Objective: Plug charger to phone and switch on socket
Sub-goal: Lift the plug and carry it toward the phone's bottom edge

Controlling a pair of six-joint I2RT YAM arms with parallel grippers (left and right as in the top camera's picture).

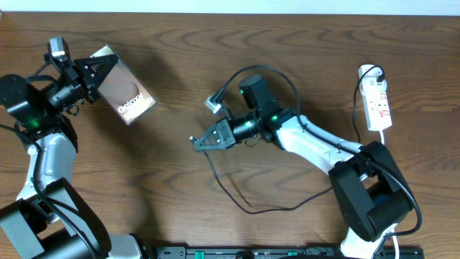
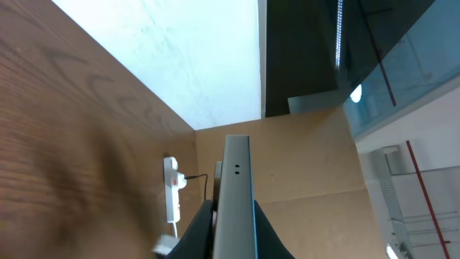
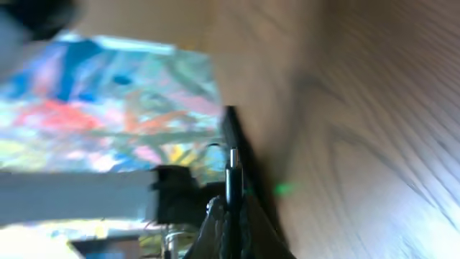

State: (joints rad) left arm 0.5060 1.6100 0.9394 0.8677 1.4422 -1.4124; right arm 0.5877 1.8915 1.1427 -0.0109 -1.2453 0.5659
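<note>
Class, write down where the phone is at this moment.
In the overhead view, the phone is at upper left, gripped in the left pincer, far from the socket at the right edge.

The table (image 1: 180,187) is brown with darker, wavy wood grain. The phone (image 1: 126,92) has a glossy pinkish-brown face with white lettering and a pale silvery rim. The socket (image 1: 376,104) is white with red markings. The charger (image 1: 269,211) is black, its tip silvery in the right wrist view. The left arm (image 1: 43,162) and right arm (image 1: 313,144) are black with white links; a green light (image 1: 274,117) glows on the right one
</note>
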